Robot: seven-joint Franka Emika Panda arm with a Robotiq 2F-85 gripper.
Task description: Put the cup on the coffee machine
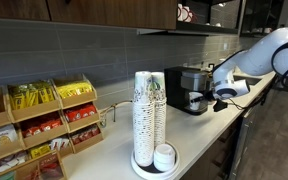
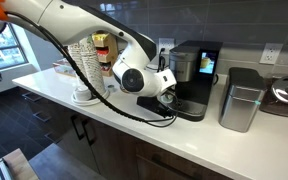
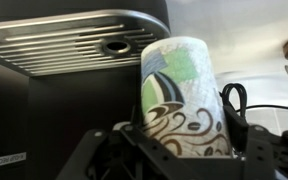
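My gripper (image 3: 184,135) is shut on a paper cup (image 3: 179,80), white with a green and brown swirl print, and holds it tilted. The black coffee machine (image 3: 74,40) is close on the left, its silver ribbed grille near the cup's base. In both exterior views the gripper (image 1: 222,95) (image 2: 164,98) is right in front of the machine (image 1: 189,88) (image 2: 194,72), low by its dispensing bay. The cup itself can be seen in the first of those views.
Tall stacks of printed cups (image 1: 149,110) and a short white stack (image 1: 165,156) stand on a round tray (image 1: 144,170). A snack rack (image 1: 34,125) is by the wall. A silver canister (image 2: 242,98) stands beside the machine. Black cables (image 2: 149,113) lie on the counter.
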